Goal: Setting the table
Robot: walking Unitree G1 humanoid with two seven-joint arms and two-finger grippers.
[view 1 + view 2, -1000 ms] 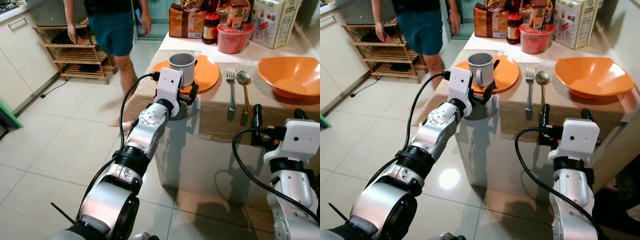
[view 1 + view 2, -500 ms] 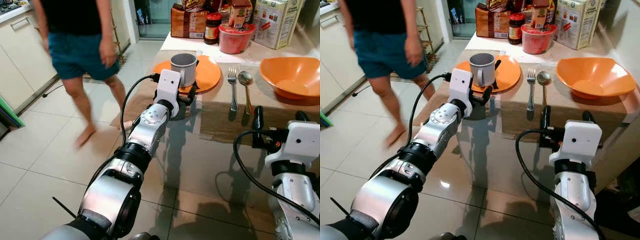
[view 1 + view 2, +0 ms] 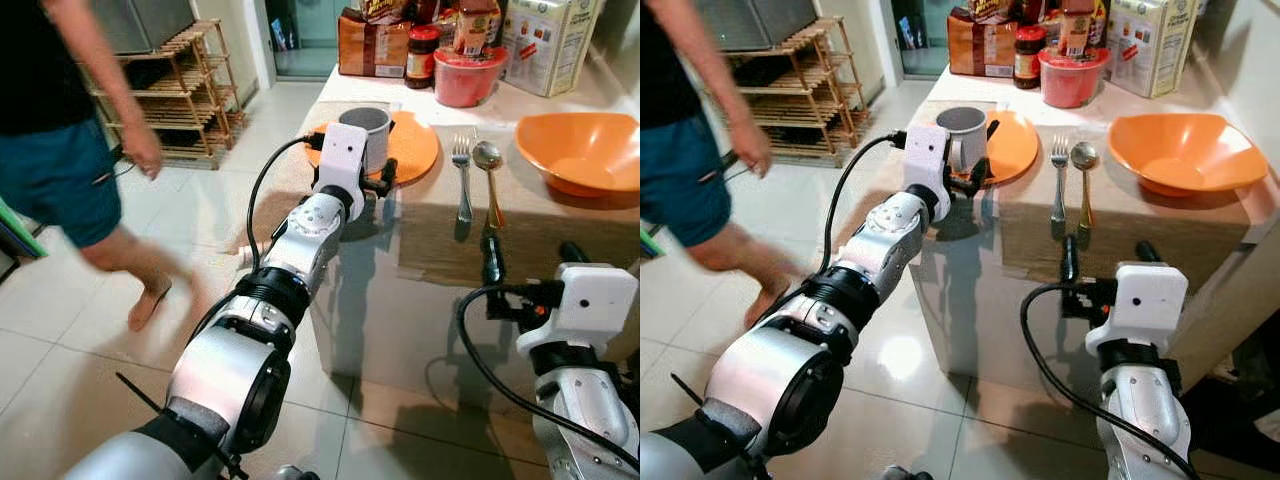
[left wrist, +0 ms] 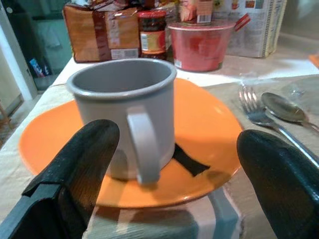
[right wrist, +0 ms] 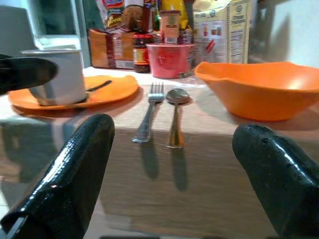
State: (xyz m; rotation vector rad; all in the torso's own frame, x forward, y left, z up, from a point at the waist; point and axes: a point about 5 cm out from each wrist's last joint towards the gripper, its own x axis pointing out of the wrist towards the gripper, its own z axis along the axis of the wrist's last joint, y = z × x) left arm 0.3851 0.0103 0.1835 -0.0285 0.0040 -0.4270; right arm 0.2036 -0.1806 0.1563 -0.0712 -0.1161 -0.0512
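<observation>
Left gripper (image 4: 169, 184) sits spread wide at the orange plate's (image 3: 412, 148) near rim, grey mug (image 4: 123, 114) upright on that plate, dead ahead, handle facing the fingers. Right gripper (image 5: 174, 199), also spread, hovers in front of the table edge (image 3: 1110, 245), farther from the plate. The mug's base is partly hidden.

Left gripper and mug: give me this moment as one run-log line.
left gripper: open, at grey mug | mug: upright on orange plate | right gripper: open, in front of table edge | fork, spoon: untouched
</observation>
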